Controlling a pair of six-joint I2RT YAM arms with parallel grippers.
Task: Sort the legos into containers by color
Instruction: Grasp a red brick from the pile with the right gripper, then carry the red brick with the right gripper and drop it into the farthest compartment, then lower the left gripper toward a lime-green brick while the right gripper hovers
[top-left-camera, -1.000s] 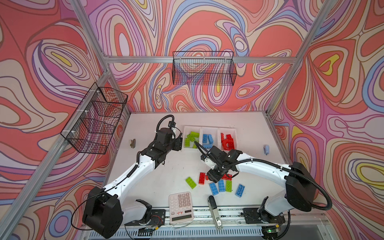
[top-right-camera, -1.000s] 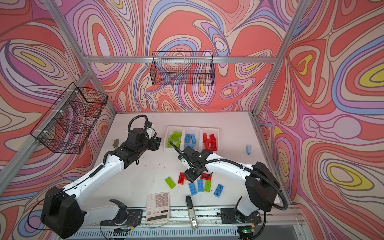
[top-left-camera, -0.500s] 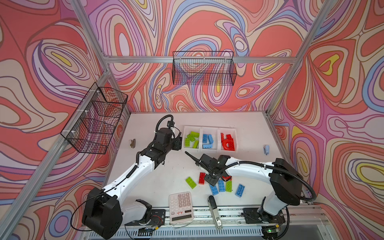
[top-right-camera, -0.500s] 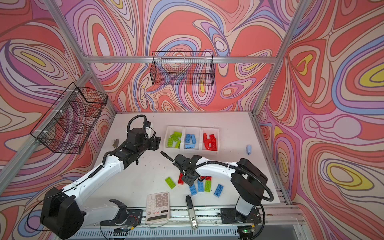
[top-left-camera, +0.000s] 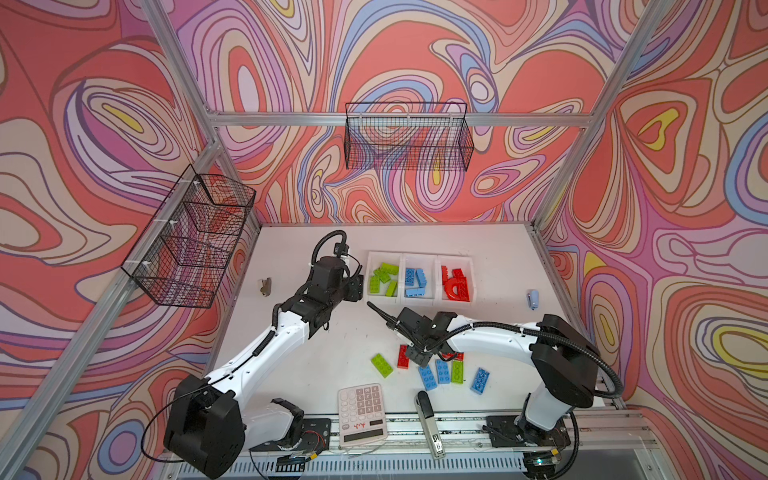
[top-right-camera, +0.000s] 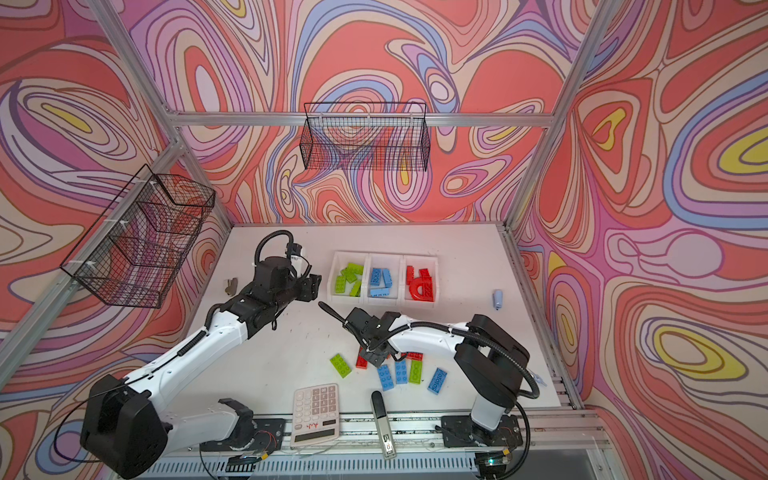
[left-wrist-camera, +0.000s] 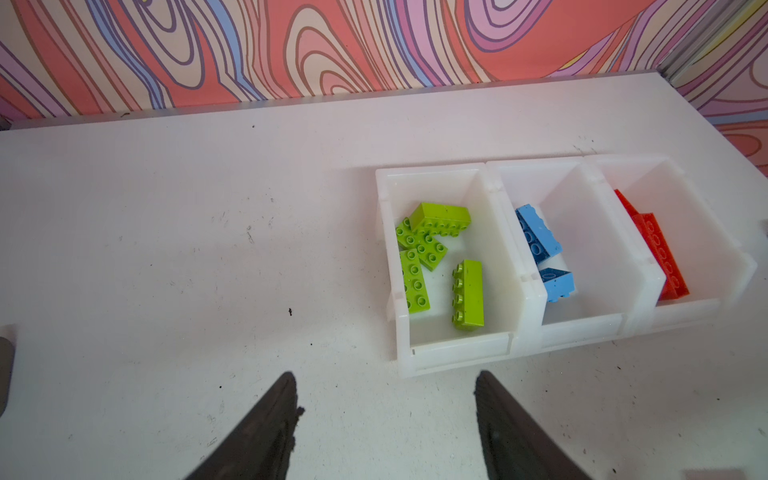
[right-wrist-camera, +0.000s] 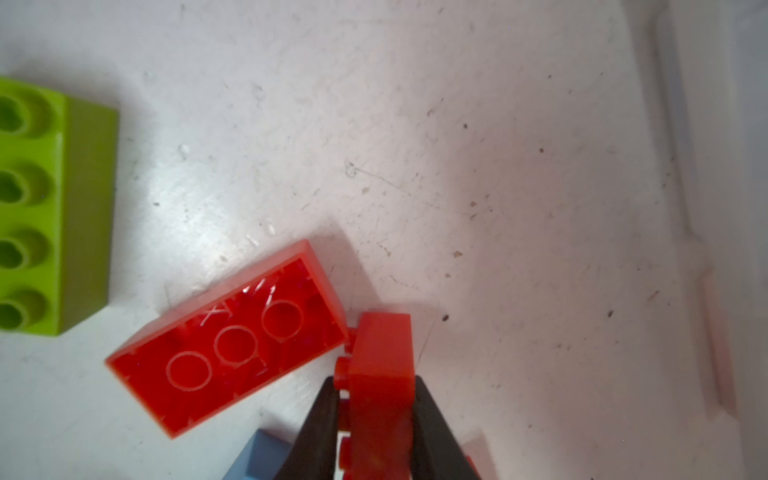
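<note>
The right gripper (right-wrist-camera: 374, 380) is pinching a red brick (right-wrist-camera: 380, 345) low in the right wrist view, with its dark fingers (right-wrist-camera: 320, 419) pressed on either side. The brick's long axis runs up the frame, in line with the fingers. Its studs poke left against one finger, so the grip goes across the thin way. In both top views this gripper sits at the upper left edge of the loose pile in the lower middle of the frame and hides the brick; whether the brick has left the table (top-left-camera: 332, 345) I cannot tell. The red bin (top-left-camera: 456, 259), rightmost of the three joined white ones, lies up and a little to the right of the jaws, well apart, so the carry would run up the frame. An upturned red brick (right-wrist-camera: 226, 345) touches the held one at a corner and might be dragged along on the lift. The left gripper (left-wrist-camera: 385, 376) is spread and empty just beside the green bin (left-wrist-camera: 457, 349), nearer to the row but at its wrong end.
</note>
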